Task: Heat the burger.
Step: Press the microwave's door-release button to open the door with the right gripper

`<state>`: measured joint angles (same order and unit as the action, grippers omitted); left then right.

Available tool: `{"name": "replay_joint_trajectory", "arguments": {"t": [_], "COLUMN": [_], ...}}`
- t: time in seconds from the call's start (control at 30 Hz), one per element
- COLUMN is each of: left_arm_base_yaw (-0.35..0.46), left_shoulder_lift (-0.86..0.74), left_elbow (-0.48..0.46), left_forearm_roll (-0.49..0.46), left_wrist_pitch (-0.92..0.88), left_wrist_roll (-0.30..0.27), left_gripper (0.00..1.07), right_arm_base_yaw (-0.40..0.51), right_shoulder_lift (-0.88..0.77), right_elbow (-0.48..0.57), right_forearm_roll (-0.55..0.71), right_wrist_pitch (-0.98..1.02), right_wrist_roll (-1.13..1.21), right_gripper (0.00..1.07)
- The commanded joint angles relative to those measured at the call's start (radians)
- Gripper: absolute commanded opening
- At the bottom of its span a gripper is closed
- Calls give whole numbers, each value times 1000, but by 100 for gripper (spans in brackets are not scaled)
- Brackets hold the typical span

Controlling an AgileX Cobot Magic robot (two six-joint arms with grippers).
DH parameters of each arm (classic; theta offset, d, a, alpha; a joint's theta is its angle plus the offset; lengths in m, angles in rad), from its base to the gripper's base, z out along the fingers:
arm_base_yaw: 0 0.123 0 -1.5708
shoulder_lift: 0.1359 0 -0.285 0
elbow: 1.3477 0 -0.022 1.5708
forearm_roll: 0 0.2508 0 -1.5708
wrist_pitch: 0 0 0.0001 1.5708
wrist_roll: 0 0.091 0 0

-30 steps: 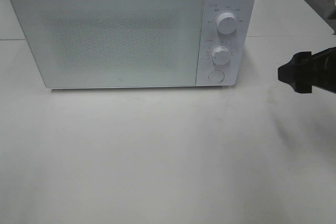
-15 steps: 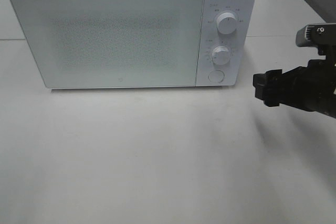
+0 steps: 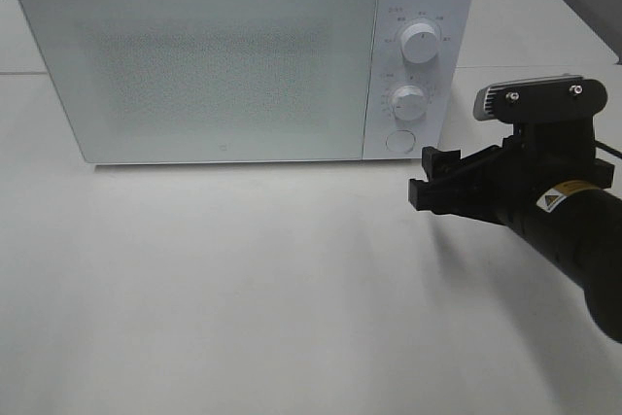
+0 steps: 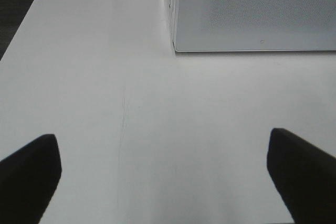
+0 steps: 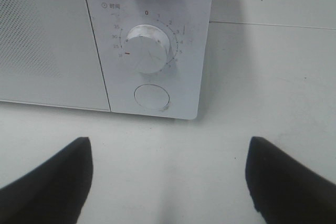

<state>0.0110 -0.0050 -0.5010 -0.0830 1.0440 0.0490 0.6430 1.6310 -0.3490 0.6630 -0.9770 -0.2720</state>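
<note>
burger not visible in any view. microwave [image 3: 224, 65] door shut, frosted panel gives no look inside, so cannot tell where burger is. left arm outside high view; only two dark fingertips show at its wrist. left gripper [image 4: 165, 182] spread wide, nothing held, bare table [image 4: 157, 119] between fingers, microwave corner ahead of them. right gripper [image 3: 425, 177] open, empty; arm stretched low, roughly level. round button [image 5: 152, 97] just beyond its tips, timer dial [image 5: 149, 48] higher on panel.
</note>
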Motion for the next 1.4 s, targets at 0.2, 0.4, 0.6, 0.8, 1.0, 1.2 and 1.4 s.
{"name": "replay_joint_trajectory", "arguments": {"t": [0.2,0.4,0.6,0.8,1.0,1.2,1.4], "left_arm_base_yaw": [4,4,4,4,4,4,4], "left_shoulder_lift": [-23,-23,-23,-23,-23,-23,-23], "left_elbow": [3,3,3,3,3,3,3], "left_forearm_roll": [-4,-4,-4,-4,-4,-4,-4], "left_wrist_pitch": [-9,-9,-9,-9,-9,-9,-9], "left_wrist_roll": [-1,-1,-1,-1,-1,-1,-1], "left_gripper": [100,100,100,100,100,100,100], "right_arm_base_yaw": [155,192,192,192,192,192,192], "right_shoulder_lift": [85,106,106,106,106,106,106], "right_elbow": [-83,-128,-141,-141,-141,-141,-141], "right_forearm_roll": [205,254,259,257,252,250,247], "right_wrist_pitch": [-100,-90,-65,-28,19,51,53], "right_wrist_roll": [-57,-90,-72,187,563,918,1212], "right_gripper": [76,76,74,63,51,34,11]}}
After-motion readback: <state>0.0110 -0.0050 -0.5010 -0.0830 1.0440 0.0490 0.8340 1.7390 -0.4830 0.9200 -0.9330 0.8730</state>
